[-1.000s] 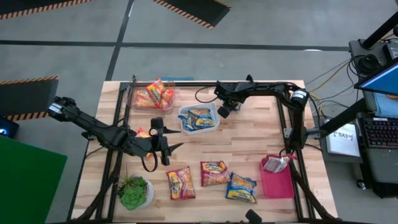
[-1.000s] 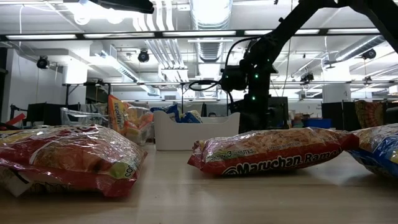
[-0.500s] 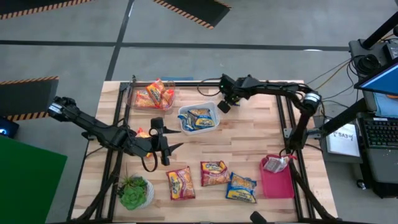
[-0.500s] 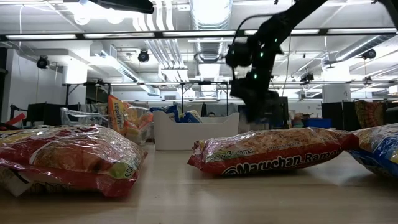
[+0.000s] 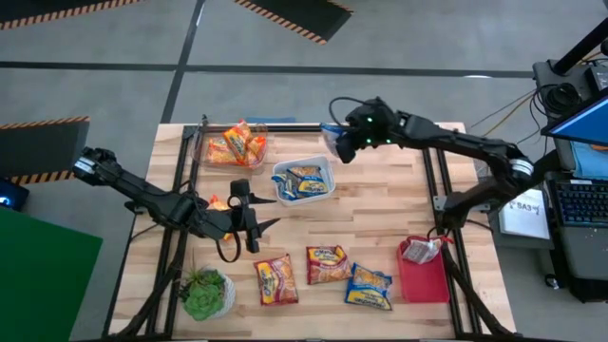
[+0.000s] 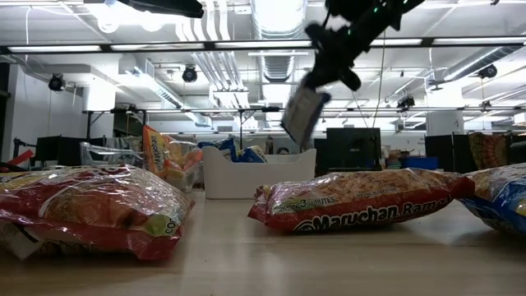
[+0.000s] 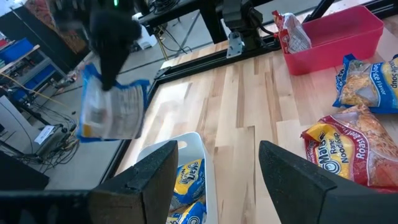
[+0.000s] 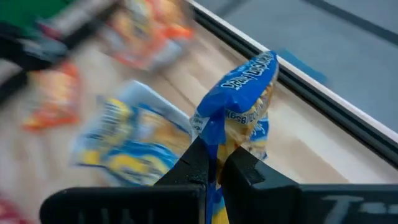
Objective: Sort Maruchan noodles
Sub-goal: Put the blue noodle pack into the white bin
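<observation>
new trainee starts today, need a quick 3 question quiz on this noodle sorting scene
1. True or false: the right gripper is shut on a blue noodle packet.
2. Multiple choice: which bin on the table holds blue packets? A) the clear one B) the white one C) the red one
3. Fill in: the three loose packets at the table's near edge lie between the potted plant and the ___ bin.

Key
1. True. Its fingers pinch the packet's edge, and the packet hangs in the air past the white bin.
2. B. The left gripper waits open near the plant side.
3. Red.
</observation>
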Tool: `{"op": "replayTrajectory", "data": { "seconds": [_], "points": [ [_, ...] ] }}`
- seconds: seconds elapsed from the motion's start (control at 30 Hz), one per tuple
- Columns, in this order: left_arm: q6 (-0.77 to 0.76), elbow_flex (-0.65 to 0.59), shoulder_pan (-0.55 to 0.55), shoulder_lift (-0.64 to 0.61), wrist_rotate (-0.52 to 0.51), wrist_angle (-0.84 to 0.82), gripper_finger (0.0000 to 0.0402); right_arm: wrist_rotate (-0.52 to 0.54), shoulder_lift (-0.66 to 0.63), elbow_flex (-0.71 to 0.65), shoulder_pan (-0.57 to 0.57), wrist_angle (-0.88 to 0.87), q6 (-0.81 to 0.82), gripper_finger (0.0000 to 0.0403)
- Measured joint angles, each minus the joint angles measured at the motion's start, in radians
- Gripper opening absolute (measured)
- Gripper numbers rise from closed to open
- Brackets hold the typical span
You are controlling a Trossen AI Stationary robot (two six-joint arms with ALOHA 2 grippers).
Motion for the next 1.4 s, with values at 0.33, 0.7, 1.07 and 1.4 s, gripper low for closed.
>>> {"op": "replayTrajectory", "data": {
  "seconds": [0.33, 0.7, 1.07, 1.4],
  "points": [
    [0.0, 0.0, 0.0, 0.0, 0.0, 0.008, 0.0207, -0.052, -0.047, -0.011, 0.153, 0.145, 0.111, 0.0011],
    [-0.003, 0.0, 0.0, 0.0, 0.0, 0.008, 0.0207, -0.044, 0.061, -0.012, 0.203, 0.107, 0.259, 0.0011],
    [-0.007, 0.0, 0.0, 0.0, 0.001, 0.008, 0.0207, 0.043, 0.181, -0.012, 0.199, 0.009, 0.275, 0.0012],
    [-0.007, 0.0, 0.0, 0.0, 0.001, 0.008, 0.0207, 0.117, 0.308, -0.012, 0.18, 0.008, 0.244, 0.0013]
  ]
}}
